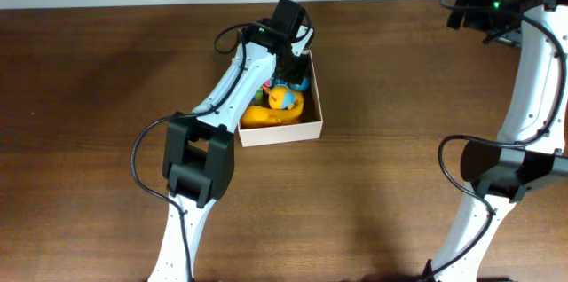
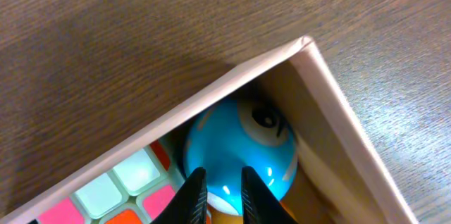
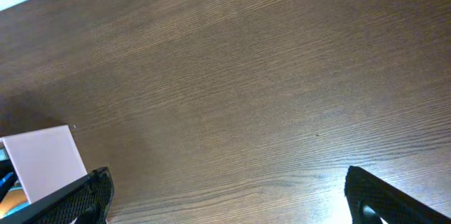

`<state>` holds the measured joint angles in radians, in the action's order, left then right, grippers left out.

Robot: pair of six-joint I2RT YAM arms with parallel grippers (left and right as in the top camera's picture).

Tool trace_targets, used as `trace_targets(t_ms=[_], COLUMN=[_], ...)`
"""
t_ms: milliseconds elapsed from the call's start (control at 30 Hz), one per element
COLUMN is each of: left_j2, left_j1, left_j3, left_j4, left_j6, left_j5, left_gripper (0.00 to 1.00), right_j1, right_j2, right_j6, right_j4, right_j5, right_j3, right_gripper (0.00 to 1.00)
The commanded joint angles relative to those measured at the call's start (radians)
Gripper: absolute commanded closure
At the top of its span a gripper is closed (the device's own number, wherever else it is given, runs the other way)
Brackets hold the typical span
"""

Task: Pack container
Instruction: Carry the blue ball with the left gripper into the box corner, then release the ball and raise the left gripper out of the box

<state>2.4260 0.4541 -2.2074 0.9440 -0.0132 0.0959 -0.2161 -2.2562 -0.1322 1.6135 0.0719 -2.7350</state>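
The container (image 1: pixel 280 131) is a small white-walled box at mid-table; its corner wall (image 2: pixel 338 111) fills the left wrist view. Inside lie a round blue toy (image 2: pixel 239 139), a colour cube (image 2: pixel 120 189) and a yellow duck (image 1: pixel 271 112). My left gripper (image 2: pixel 218 196) hangs in the box's far corner just above the blue toy, its fingers drawn nearly together with only a slim gap and nothing seen between them. In the overhead view it (image 1: pixel 287 69) is over the box's far end. My right gripper (image 3: pixel 225 196) is wide open and empty over bare table.
The brown wooden table (image 1: pixel 399 78) surrounds the box. The right arm (image 1: pixel 532 69) stands at the far right, well away from the box. A corner of the box (image 3: pixel 42 160) shows at the left of the right wrist view.
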Motion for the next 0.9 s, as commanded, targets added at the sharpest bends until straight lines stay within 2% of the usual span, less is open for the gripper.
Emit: trace_targets(t_ms=[0,267,567,733,867], left_j2=[0.016,0.010,0.005,0.005,0.005], left_j1=[0.008,0.008,0.008,0.008,0.002], left_j3=[-0.015,-0.062,-0.236,-0.333,-0.404], left_j4=[0.007,0.031,0.167,0.264,0.336], left_j6=[-0.010,-0.010,-0.010,-0.010,-0.009], left_j5=[-0.006,-0.006,-0.007,-0.008,-0.034], left_gripper=[0.82,0.82,0.81,0.70,0.67], right_j1=[0.000,0.000,0.000,0.000,0.000], right_j2=[0.027,0.027,0.027,0.027,0.027], right_j6=[-0.008,-0.008,-0.008,-0.008,-0.008], right_j4=[-0.001,-0.001,-0.001,-0.001,-0.001], right_j5=[0.003,0.003,0.003,0.003,0.003], right_j3=[-0.015,-0.015,-0.015,-0.015,-0.015], right_gripper=[0.01,0.01,0.01,0.01,0.01])
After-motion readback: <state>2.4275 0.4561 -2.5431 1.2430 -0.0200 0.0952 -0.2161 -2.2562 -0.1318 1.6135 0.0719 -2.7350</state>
